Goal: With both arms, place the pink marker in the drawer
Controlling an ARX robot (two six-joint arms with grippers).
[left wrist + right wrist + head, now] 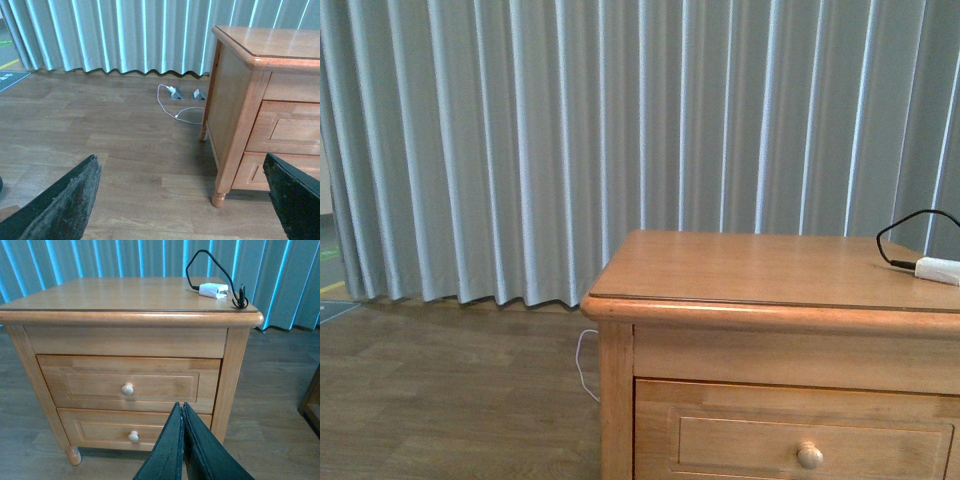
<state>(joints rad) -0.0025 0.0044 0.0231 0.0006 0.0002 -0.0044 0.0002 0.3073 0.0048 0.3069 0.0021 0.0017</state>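
Honey-coloured wooden cabinet (130,315): standing on wood-plank floor before grey pleated curtains, both of its drawers pushed fully in.
Top drawer (127,385): shut, its small round wooden knob (128,389) facing the right wrist camera squarely; my reading is that this arm is lined up with the front so it can go for the knob.
Bottom drawer (132,430): also shut, partly hidden behind the right fingers.
Right gripper (183,440): black fingers pressed together with nothing between them, held low before the cabinet front and well apart from either knob.
Left gripper (185,200): fingers spread wide, empty, aimed at the floor beside the cabinet's side (probably waiting off to one side).
Pink marker: not visible in any view, so where it lies cannot be told.
White plug on a black cable (213,290): lying near the back right corner of the cabinet top.
In the left wrist and front views: a white cord (172,102) on the floor near the curtain.
Only in the right wrist view: both knobs at once.
Front view: neither arm shows; just the top, the upper knob and the white cord.
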